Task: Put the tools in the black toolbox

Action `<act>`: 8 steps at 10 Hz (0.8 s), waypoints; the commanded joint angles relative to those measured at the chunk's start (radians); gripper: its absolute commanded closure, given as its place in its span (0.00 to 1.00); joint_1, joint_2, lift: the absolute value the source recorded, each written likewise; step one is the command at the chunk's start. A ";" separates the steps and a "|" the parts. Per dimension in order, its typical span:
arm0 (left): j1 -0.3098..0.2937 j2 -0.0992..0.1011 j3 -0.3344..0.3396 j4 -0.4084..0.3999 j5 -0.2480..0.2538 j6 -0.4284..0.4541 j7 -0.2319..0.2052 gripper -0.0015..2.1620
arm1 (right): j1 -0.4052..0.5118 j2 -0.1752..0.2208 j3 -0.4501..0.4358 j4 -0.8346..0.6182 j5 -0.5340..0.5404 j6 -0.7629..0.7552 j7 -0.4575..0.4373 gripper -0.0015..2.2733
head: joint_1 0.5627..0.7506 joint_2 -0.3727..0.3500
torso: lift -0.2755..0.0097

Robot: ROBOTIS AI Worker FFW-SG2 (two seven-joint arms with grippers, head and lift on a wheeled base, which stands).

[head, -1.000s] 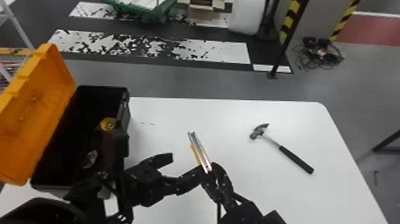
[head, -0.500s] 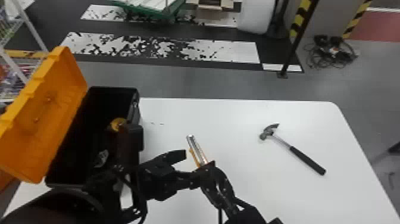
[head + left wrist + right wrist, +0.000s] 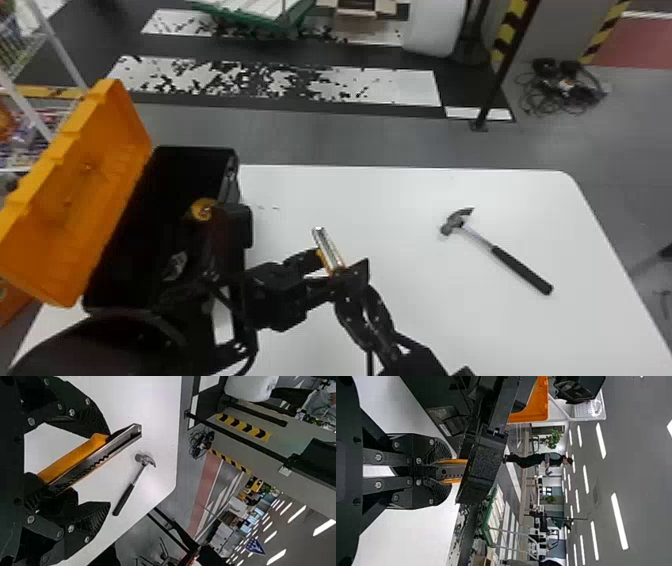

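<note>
Orange cutter (image 3: 75,459) – clamped by the right hand (image 3: 441,471) – has been bracketed by the half-open left hand (image 3: 107,468); handover for stowing is implied.

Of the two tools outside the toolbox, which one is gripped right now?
The orange-and-metal tool, clamped in the right gripper; the other, the black-handled hammer, lies loose on the white table.

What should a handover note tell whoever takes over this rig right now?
Left tool: open, fingers on either side of the orange-and-silver piece.
Right tool: shut on that piece, over the table.
Black toolbox: lid open.
Hammer: on the table, right of the toolbox.
Done: a round yellow item is in the toolbox.
Left to do: box the held piece and the hammer.
</note>
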State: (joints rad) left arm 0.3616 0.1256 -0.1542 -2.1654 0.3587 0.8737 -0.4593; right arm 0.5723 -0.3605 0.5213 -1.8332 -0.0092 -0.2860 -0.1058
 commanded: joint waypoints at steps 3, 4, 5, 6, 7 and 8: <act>-0.010 0.003 -0.001 0.006 -0.001 0.000 -0.007 0.85 | -0.002 0.000 0.000 0.000 0.000 0.000 -0.002 0.57 | 0.70 0.48 | 0.83; -0.015 0.005 -0.001 0.009 -0.004 0.000 -0.024 0.86 | -0.002 0.000 0.000 0.000 0.000 0.000 -0.002 0.57 | 0.70 0.48 | 0.83; -0.015 0.003 -0.004 0.009 -0.017 -0.003 -0.032 0.90 | -0.002 0.000 0.000 0.000 0.000 0.000 -0.002 0.57 | 0.70 0.48 | 0.83; -0.018 0.005 -0.005 0.009 -0.023 0.000 -0.032 0.96 | -0.002 0.000 0.000 0.002 0.000 -0.015 -0.003 0.57 | 0.70 0.48 | 0.83; -0.023 0.005 -0.005 0.009 -0.024 0.000 -0.036 0.96 | -0.002 0.000 0.000 0.003 0.000 -0.031 -0.009 0.47 | 0.70 0.48 | 0.83; -0.026 0.005 -0.005 0.009 -0.024 0.000 -0.038 0.96 | -0.002 0.000 0.000 0.009 0.000 -0.071 -0.017 0.17 | 0.70 0.47 | 0.83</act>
State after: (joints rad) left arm 0.3386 0.1307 -0.1595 -2.1560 0.3344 0.8740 -0.4968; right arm 0.5706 -0.3604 0.5218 -1.8278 -0.0091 -0.3353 -0.1205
